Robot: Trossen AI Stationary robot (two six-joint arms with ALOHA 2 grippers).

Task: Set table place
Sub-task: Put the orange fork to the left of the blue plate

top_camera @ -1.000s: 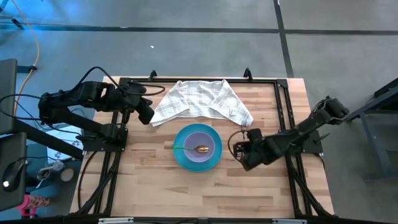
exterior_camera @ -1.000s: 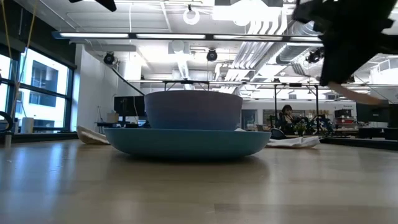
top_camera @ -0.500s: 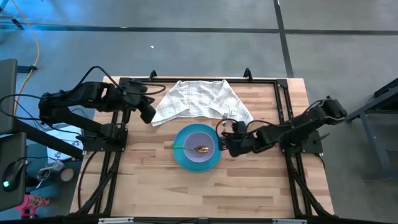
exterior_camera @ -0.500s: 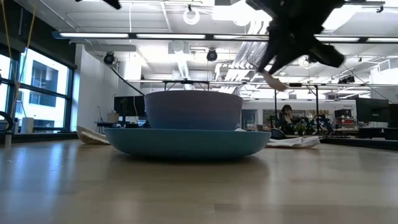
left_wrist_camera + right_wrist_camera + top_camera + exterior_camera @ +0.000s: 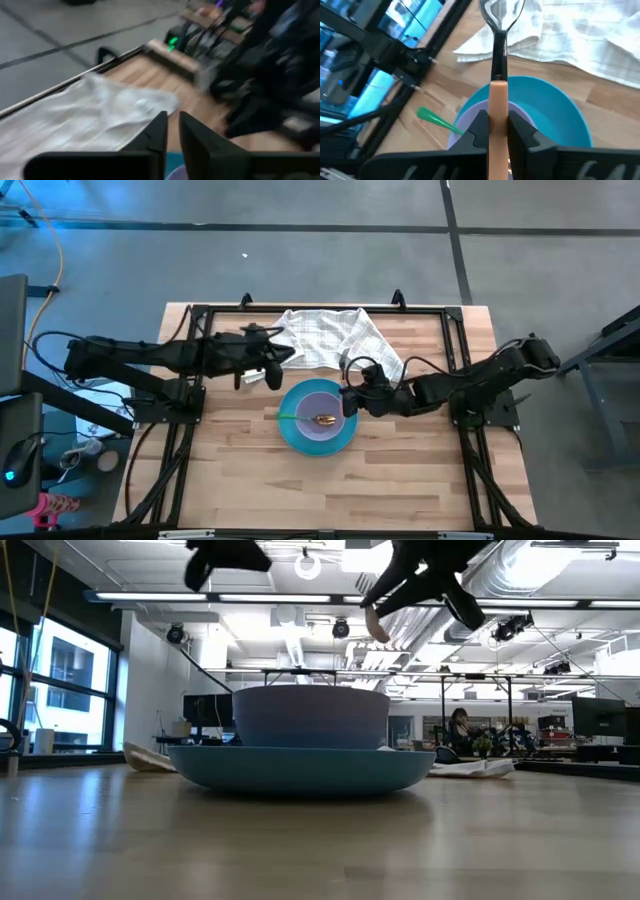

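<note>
The round blue plate (image 5: 318,442) lies at the table's middle with the lavender bowl (image 5: 322,402) standing on it. The gold spoon (image 5: 324,420) lies in the bowl, its green handle (image 5: 288,417) over the left rim. My right gripper (image 5: 352,400) is above the plate's right rim, shut on the fork with the orange handle (image 5: 498,97). My left gripper (image 5: 276,364) is shut and empty, above the table between the cloth's left corner and the plate. It also shows in the low view (image 5: 225,555). My right gripper pinches the fork's orange handle (image 5: 498,107) between its two fingers (image 5: 476,131). The fingers come roughly level from the table's right and lie along the fork. Its metal head (image 5: 501,12) sticks out ahead of them. The fork is lifted clear above the plate and bowl.
The white checked cloth (image 5: 330,338) lies crumpled at the table's far middle, just beyond the plate. A black frame rail (image 5: 300,310) runs along the table's edges. Bare wood (image 5: 330,490) lies on the near side of the plate.
My right gripper has carried the fork up and toward the table's left, from beside the plate to above its right rim. My left gripper has reached toward the table's right, from the left rail to just beside the cloth's left corner and the plate.
</note>
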